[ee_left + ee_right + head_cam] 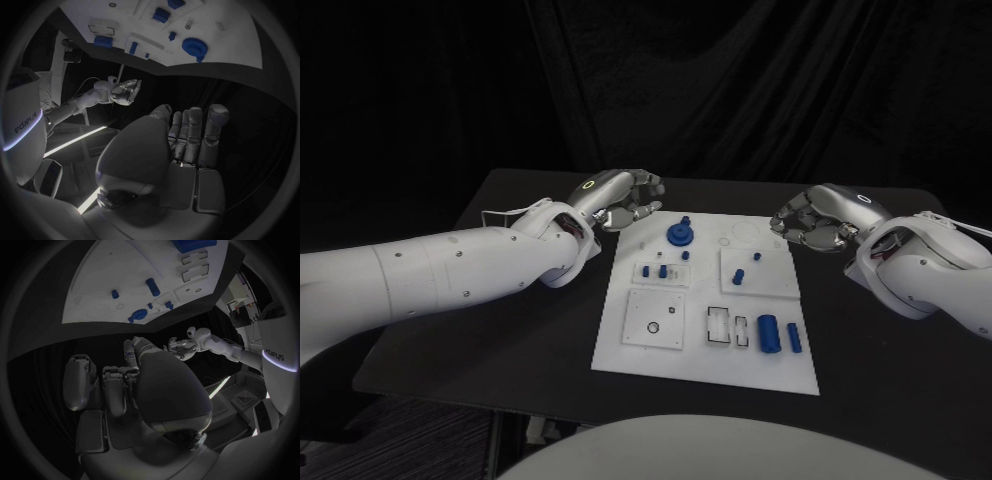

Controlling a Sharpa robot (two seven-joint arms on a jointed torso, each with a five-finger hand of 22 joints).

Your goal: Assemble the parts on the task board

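While both hands hang off the far corners of the task board (705, 372), nothing on it is yet being handled. The left hand (623, 197) hovers just beyond the board's far left corner, its fingers (199, 135) side by side and lightly curled, holding nothing. The right hand (816, 217) sits beyond the far right corner, fingers (115, 390) likewise bent inward around empty air.

The parts lie across the board: a blue gear-like knob (679, 234) near its far edge, small blue pegs (662, 270) toward the middle, a short peg (737, 277) on the raised plate to their right, and two longer blue cylinders (767, 333) near the board's near right corner.

The likely risk is a clumsy reach. The pegs are small and sit close together, so wide fingers coming down on one could knock its neighbour over or roll a cylinder off the board onto the black surface (459, 340). A push against the board's edge might also shift it.

Between each hand and the parts nothing stands in the way; only the upright knob, nearest the left hand, could be clipped on a low pass.
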